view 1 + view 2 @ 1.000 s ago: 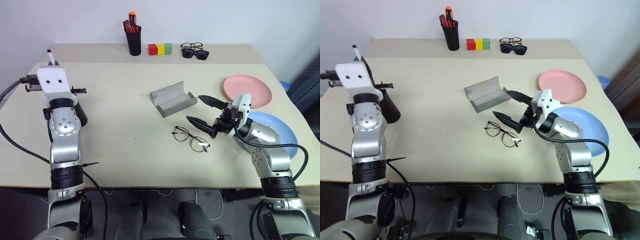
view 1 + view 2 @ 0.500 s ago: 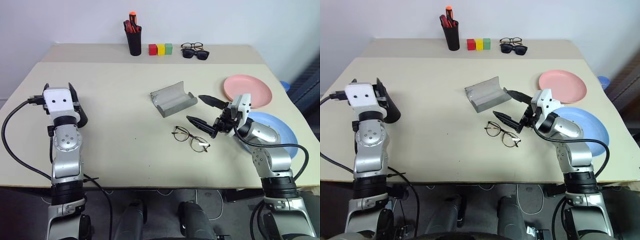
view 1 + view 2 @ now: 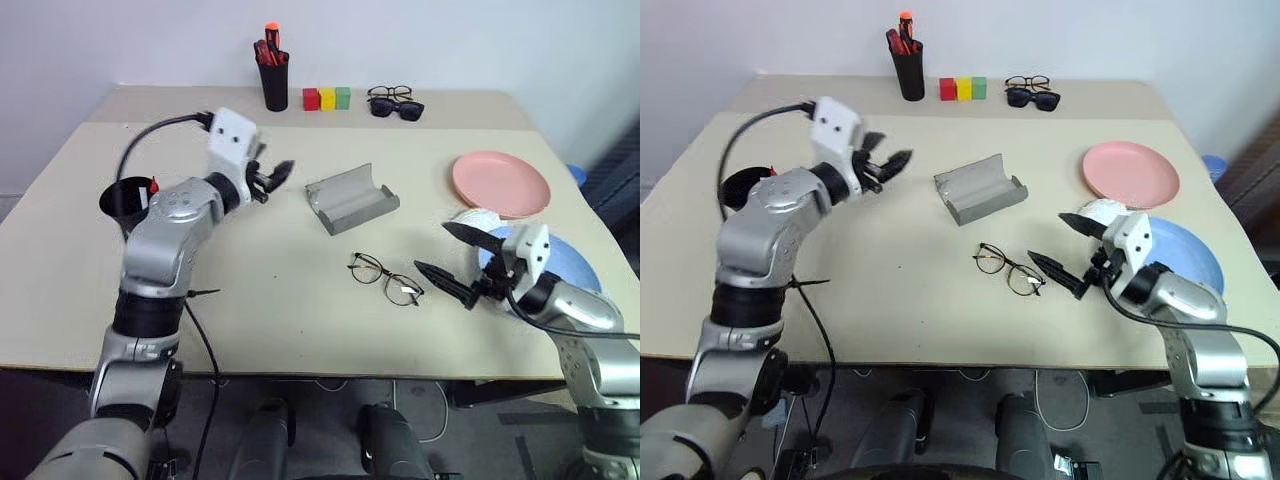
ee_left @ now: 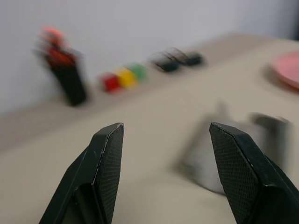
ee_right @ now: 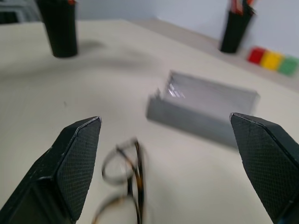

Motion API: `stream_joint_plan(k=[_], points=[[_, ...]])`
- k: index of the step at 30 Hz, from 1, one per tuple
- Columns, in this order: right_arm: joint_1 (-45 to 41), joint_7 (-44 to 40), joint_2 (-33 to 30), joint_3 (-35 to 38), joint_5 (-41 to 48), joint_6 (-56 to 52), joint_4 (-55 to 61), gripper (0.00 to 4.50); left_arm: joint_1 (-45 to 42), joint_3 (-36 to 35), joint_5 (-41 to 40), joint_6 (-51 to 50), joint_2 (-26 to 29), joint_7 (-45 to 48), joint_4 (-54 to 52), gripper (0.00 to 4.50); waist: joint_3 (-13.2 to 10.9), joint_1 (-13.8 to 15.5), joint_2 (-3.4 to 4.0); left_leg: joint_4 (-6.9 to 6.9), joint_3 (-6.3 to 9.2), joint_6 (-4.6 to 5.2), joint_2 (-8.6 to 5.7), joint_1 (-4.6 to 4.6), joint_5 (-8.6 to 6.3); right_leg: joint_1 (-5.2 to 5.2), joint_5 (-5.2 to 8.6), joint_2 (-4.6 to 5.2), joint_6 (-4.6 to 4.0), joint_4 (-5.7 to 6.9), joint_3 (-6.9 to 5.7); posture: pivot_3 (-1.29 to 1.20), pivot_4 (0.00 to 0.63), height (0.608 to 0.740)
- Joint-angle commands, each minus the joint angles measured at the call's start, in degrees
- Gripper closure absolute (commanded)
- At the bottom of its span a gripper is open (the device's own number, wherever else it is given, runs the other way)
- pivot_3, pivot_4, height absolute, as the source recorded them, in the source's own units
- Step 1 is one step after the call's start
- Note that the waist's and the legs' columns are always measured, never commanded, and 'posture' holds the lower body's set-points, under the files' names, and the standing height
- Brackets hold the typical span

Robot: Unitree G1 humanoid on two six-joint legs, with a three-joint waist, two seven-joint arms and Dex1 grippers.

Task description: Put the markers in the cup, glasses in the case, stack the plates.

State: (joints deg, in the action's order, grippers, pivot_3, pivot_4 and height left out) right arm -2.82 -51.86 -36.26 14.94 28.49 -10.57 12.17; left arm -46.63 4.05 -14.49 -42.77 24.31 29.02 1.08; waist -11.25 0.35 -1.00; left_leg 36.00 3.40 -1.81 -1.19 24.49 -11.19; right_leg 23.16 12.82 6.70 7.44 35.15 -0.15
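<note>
On the beige table (image 3: 250,290), cup (image 3: 124,197) holds a marker (image 3: 153,185); case (image 3: 350,198) lies open, empty; both jaws released.

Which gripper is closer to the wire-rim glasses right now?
Right. The right gripper sits open just beside the glasses, on the blue-plate side. The left gripper is farther off, beyond the grey case.

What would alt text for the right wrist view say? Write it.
The right tool is open, its two black fingers spread wide over a beige table, with the wire-rimmed glasses lying just ahead between them. Beyond the glasses sits the open grey case; farther back stand a black cup, a pen holder and coloured blocks.
</note>
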Motion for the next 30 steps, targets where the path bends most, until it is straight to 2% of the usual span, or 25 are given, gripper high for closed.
stream_joint_plan(k=[1, 6, 11, 19, 20, 21, 22, 26, 30], points=[[3.5, 0.36, -1.66, 5.52, 2.15, 0.37, 5.07, 0.0, -7.86, 7.02, 1.64, -0.49, 1.66, 11.23, 11.97, 1.56, 0.0, -0.09, 0.0, 0.0, -0.01, 0.0, 0.02, -0.01, 0.0, 0.03, 0.02, -0.03, 0.03, -0.02, 0.0, 0.0, 0.15, 0.74], [10.58, 1.19, -1.65, 10.95, 2.59, 0.86, 8.29, 0.0, -20.88, 14.79, 8.0, 9.23, -3.93, 20.12, 35.5, 1.56, -0.02, 0.25, -0.03, 0.01, -0.03, 0.01, 0.02, 0.04, -0.01, 0.04, 0.09, -0.02, 0.1, -0.11, 0.0, 0.0, 0.15, 0.74], [15.08, 2.84, -0.45, 14.04, 2.73, 1.76, 11.13, 0.0, -30.47, 15.52, 12.21, 14.79, -11.86, 21.95, 54.51, 1.56, -0.04, 0.47, -0.08, 0.07, -0.01, 0.06, -0.02, 0.34, -0.04, 0.17, 0.09, 0.04, 0.11, -0.25, -0.02, 0.0, 0.15, 0.74], [18.37, 5.15, 0.53, 15.35, 3.14, 2.32, 14.34, 0.0, -36.47, 13.5, 15.88, 15.94, -21.69, 19.77, 68.2, 1.56, -0.06, 0.31, -0.1, 0.09, -0.02, 0.12, -0.02, 0.49, -0.08, 0.28, 0.13, 0.04, 0.23, -0.35, -0.03, 0.0, 0.15, 0.74], [18.52, 5.39, 0.58, 15.35, 3.16, 2.3, 14.64, 0.0, -36.61, 13.47, 16.5, 15.95, -22.34, 18.46, 69.02, 1.95, -0.06, 0.34, -0.1, 0.1, -0.02, 0.12, -0.02, 0.49, -0.08, 0.28, 0.13, 0.04, 0.23, -0.35, -0.03, 0.0, 0.15, 0.74], [18.65, 5.59, 0.61, 15.35, 3.18, 2.28, 14.88, 0.0, -36.71, 13.36, 16.99, 16.16, -22.83, 17.7, 69.6, 2.1, -0.06, 0.35, -0.1, 0.11, -0.02, 0.12, -0.02, 0.49, -0.08, 0.28, 0.13, 0.04, 0.24, -0.35, -0.04, 0.0, 0.15, 0.74], [18.79, 5.74, 0.62, 15.37, 3.23, 2.26, 15.1, 0.0, -36.82, 13.14, 17.28, 16.26, -23.2, 17.13, 70.02, 2.44, -0.06, 0.35, -0.1, 0.11, -0.02, 0.12, -0.01, 0.49, -0.08, 0.28, 0.13, 0.04, 0.24, -0.35, -0.04, 0.0, 0.15, 0.74], [19.24, 6.53, 0.6, 15.39, 3.43, 1.91, 16.12, 0.0, -36.8, 12.48, 18.47, 16.96, -23.85, 15.93, 70.91, 4.45, -0.06, 0.43, -0.1, 0.1, -0.01, 0.12, -0.02, 0.51, -0.08, 0.28, 0.13, 0.04, 0.25, -0.35, -0.04, 0.0, 0.15, 0.74], [19.16, 7.41, 0.43, 14.84, 3.38, 1.56, 16.67, 0.0, -36.6, 11.62, 19.14, 17.28, -23.78, 17.23, 70.99, 4.45, -0.06, 0.44, -0.1, 0.11, -0.01, 0.12, -0.02, 0.52, -0.08, 0.28, 0.13, 0.04, 0.25, -0.35, -0.04, 0.0, 0.15, 0.74]])
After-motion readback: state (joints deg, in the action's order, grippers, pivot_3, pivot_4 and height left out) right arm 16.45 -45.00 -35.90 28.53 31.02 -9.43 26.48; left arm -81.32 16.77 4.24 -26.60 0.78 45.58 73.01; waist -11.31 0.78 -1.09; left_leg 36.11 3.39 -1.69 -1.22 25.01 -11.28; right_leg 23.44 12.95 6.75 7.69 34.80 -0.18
